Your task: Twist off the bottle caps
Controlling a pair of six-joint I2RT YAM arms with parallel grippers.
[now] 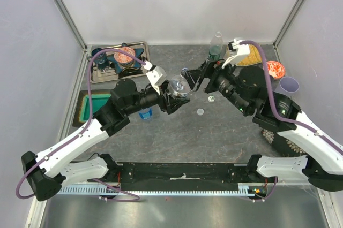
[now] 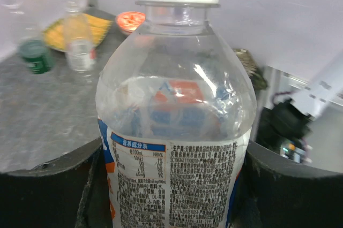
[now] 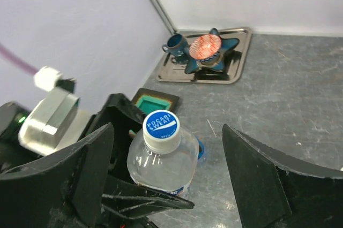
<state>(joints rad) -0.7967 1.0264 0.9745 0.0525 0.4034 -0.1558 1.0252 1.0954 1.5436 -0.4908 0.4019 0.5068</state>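
My left gripper [image 1: 176, 93] is shut on a clear bottle [image 2: 177, 131] with a blue-white label, its fingers [image 2: 48, 185] pressed against both sides of the label. The bottle's white cap [image 3: 161, 130] is on, with a blue printed top. My right gripper [image 3: 171, 174] is open, its fingers [image 3: 91, 169] standing wide but still short of the cap. In the top view the right gripper [image 1: 194, 78] faces the held bottle [image 1: 178, 85]. A blue-tinted bottle [image 1: 145, 113] lies under the left arm. A greenish bottle [image 2: 35, 57] and a plain clear bottle [image 2: 79, 46] stand at the back.
Two loose caps [image 1: 211, 98] [image 1: 200, 112] lie on the table. A metal tray [image 1: 140, 46] with dishes sits back left, with a teal container [image 1: 88, 107] by the left wall. A lilac cup [image 1: 289, 84], an orange bowl [image 1: 275, 69] and a yellow plate [image 1: 249, 59] are at the right.
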